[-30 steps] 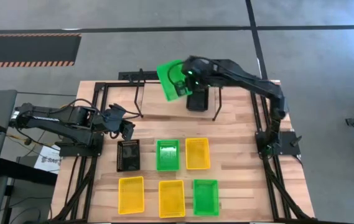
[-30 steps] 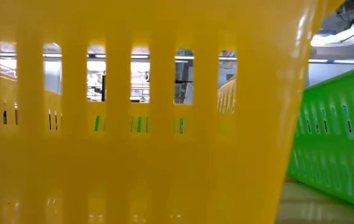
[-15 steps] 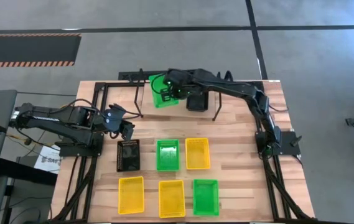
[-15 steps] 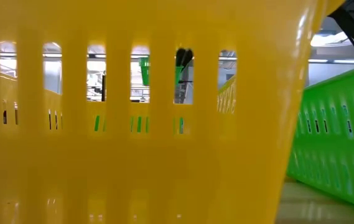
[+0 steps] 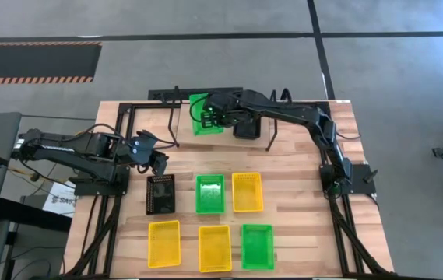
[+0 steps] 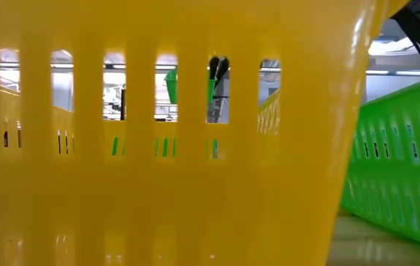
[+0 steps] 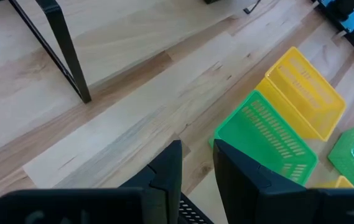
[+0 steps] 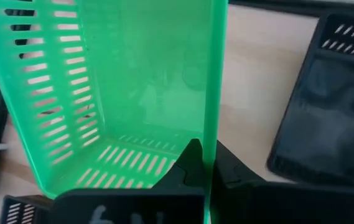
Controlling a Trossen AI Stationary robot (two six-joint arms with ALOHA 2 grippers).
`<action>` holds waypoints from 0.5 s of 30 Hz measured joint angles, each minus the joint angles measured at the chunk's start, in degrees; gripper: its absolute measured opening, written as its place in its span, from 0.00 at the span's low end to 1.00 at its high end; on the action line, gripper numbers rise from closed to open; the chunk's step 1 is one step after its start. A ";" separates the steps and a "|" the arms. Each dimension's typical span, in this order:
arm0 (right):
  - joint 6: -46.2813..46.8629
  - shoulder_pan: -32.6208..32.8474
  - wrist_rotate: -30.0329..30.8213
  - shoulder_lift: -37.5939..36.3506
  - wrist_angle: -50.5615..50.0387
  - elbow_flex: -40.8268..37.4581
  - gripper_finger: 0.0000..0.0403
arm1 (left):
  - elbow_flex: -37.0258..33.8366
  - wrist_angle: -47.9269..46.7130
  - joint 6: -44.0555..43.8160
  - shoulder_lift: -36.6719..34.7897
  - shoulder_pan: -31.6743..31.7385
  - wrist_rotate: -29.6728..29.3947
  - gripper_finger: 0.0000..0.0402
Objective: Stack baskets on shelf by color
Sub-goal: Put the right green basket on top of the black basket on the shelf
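No writing can be read anywhere. Six baskets lie on the table (image 5: 299, 225) nearest the camera: three yellow, two green, one black. Farther back, the left hand (image 5: 156, 158) waits, narrowly parted, empty. At the shelf (image 5: 176, 109), the right hand (image 5: 213, 118) pinches a green basket (image 5: 202, 114) beside a black basket (image 5: 246, 126).

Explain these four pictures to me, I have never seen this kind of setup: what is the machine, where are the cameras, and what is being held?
Two dark robot arms work at a wooden table. One camera looks straight down, one sits at table height behind a yellow basket, and one rides on each wrist. The right gripper is shut on the wall of a green basket over the wooden shelf, beside a black basket. The left gripper waits near the table's left side, holding nothing. Seven more baskets lie on the table.
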 joint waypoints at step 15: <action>3.92 1.33 0.37 0.08 1.31 -5.81 0.01 | 0.00 0.00 -0.03 0.00 0.00 0.35 0.19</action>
